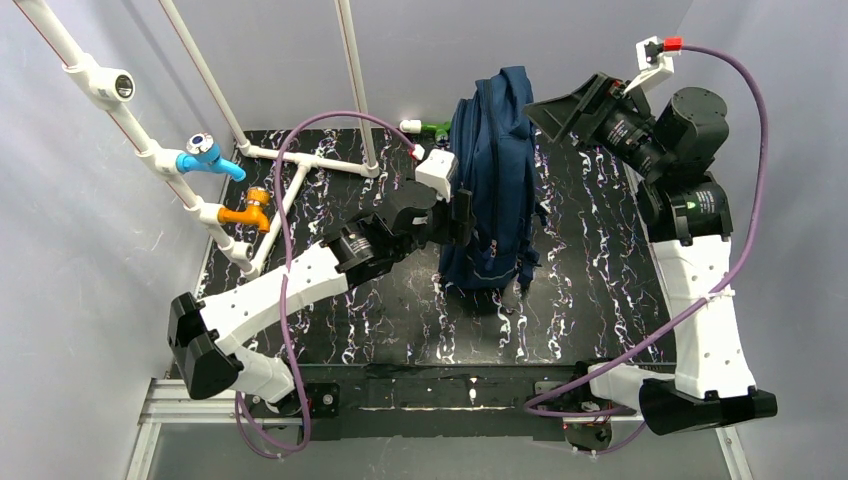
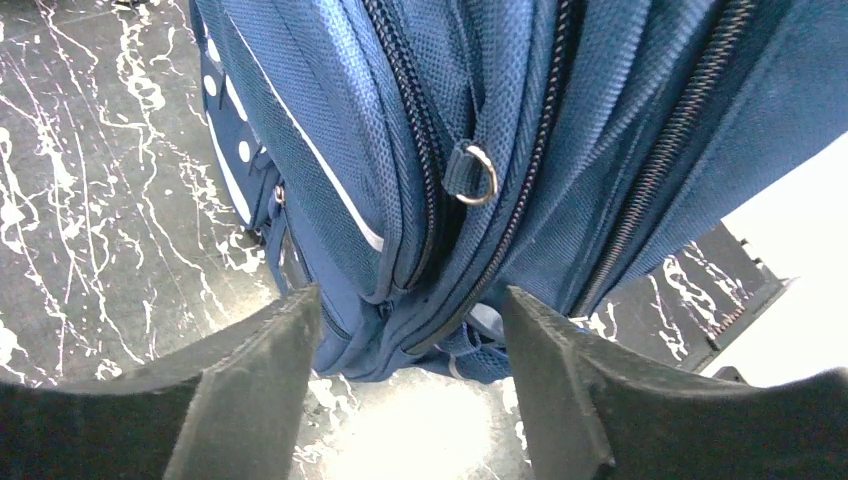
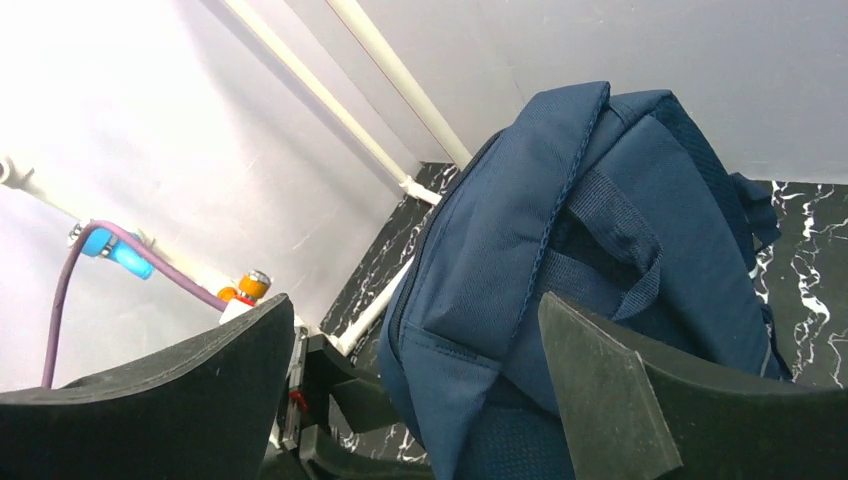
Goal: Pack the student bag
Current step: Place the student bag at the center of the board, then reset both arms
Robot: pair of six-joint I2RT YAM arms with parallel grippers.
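Now the student bag (image 1: 495,170) stands upright on the table (image 1: 600,290); left gripper (image 2: 410,292) and right gripper (image 3: 415,300) gape open.

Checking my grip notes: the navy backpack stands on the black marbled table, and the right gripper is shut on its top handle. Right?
Not quite: the right gripper is open, jaws spread wide and holding nothing, as the right wrist view shows. The student bag does stand on the black marbled table.
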